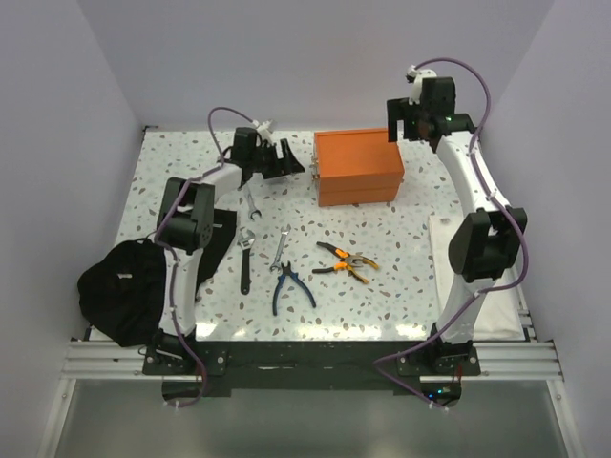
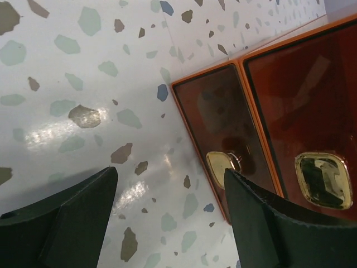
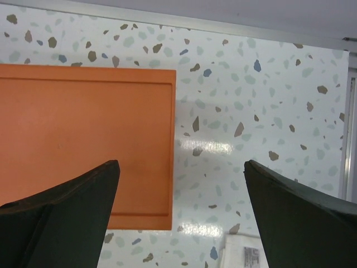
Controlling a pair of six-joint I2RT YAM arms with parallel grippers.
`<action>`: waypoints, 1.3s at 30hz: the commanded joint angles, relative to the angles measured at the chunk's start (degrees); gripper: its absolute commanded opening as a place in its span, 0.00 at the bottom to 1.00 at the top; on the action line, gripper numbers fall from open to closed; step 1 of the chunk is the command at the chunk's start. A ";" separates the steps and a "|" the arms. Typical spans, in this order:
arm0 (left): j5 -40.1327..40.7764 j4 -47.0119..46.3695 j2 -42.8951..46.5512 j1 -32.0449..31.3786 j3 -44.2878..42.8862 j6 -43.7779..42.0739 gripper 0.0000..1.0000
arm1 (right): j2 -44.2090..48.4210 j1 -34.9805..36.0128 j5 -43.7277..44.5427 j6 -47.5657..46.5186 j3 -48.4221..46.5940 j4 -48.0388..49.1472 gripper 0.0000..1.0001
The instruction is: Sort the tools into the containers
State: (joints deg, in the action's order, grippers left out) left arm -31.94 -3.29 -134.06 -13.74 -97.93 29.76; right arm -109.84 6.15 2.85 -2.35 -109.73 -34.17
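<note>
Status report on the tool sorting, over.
Left gripper open, empty, facing orange box latch. Right gripper open, over box edge. Pliers, spanners loose on table; box shut.

Speckled terrazzo worktop point(image 1: 382, 286). A flat white sheet point(image 1: 501, 310) lies on its right side. An aluminium rail point(image 1: 95, 363) runs along the near edge.

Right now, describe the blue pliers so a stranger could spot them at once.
Start at the orange box at the far side of the table and come toward the near edge. The blue pliers lie closest to that edge, between the black-handled wrench and the orange-and-black pliers. They alone have blue handles, splayed open.
</note>
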 commanded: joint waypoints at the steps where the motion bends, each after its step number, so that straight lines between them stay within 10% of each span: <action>1: 4.69 0.47 -0.94 -3.30 -4.81 1.88 0.82 | -2.83 0.17 -1.01 3.65 -2.68 0.16 0.97; 18: 29.12 17.43 0.54 -6.31 -4.03 -2.60 0.81 | -3.62 4.13 9.97 -1.17 3.47 -1.16 0.95; 39: 29.92 18.76 11.10 -1.38 1.96 -12.09 0.80 | -6.70 -8.08 18.77 0.07 12.26 -3.01 0.98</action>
State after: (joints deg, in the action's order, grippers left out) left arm -5.15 12.97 -126.08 -15.64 -95.66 21.32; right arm -112.33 3.29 13.08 1.52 -100.71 -28.69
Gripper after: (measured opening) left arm 0.806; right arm 0.985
